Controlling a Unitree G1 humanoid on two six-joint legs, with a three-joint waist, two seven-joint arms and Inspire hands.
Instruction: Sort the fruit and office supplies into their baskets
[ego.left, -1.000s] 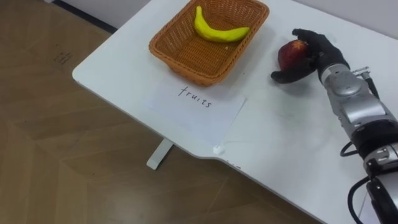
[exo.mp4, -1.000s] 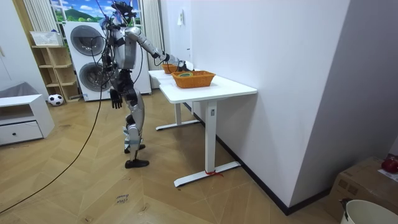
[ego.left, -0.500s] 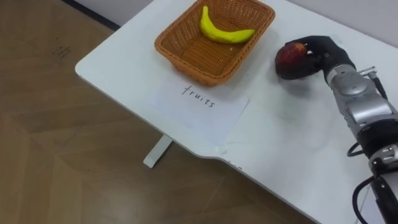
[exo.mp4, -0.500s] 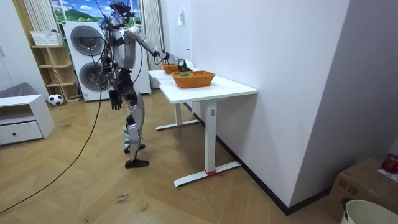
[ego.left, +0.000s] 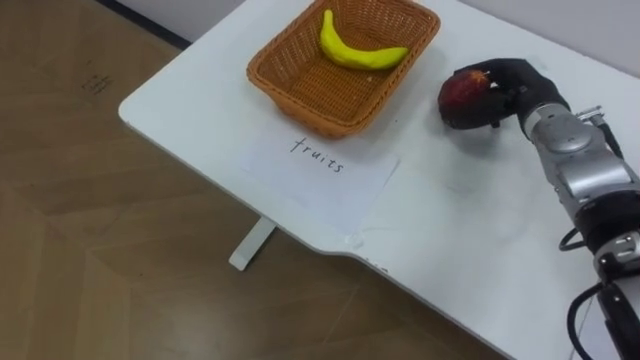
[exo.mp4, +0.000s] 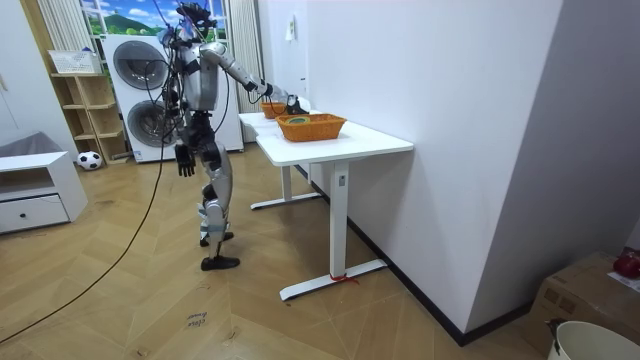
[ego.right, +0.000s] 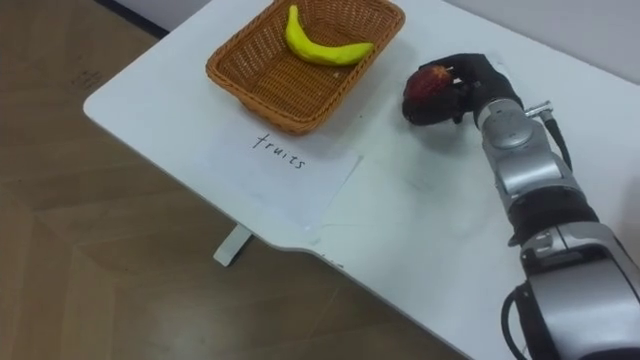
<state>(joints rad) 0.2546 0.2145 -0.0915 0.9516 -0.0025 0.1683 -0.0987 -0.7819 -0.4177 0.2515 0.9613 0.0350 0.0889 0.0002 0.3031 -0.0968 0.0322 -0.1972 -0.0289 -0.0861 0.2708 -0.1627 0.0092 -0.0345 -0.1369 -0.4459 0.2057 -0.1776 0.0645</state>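
Observation:
My right hand (ego.left: 512, 84) reaches over the white table (ego.left: 450, 220) and is shut on a red apple (ego.left: 462, 93), to the right of the wicker basket (ego.left: 300, 105). A yellow banana (ego.left: 352, 52) lies inside that basket. In the room view I stand at the table's end with my right arm stretched over it, and my left hand (exo.mp4: 184, 160) hangs by my side. A second wicker basket (exo.mp4: 312, 126) stands nearer along the table in the room view.
A hand-lettered paper sheet (ego.left: 320, 175) lies in front of the fruit basket, near the table's edge. Wooden floor lies beyond that edge on the left. A wall runs behind the table. Washing machines (exo.mp4: 140, 70) stand behind me.
My right hand's fingers have curled tight round the apple and carried it slightly towards the basket. The eye view itself has shifted a little.

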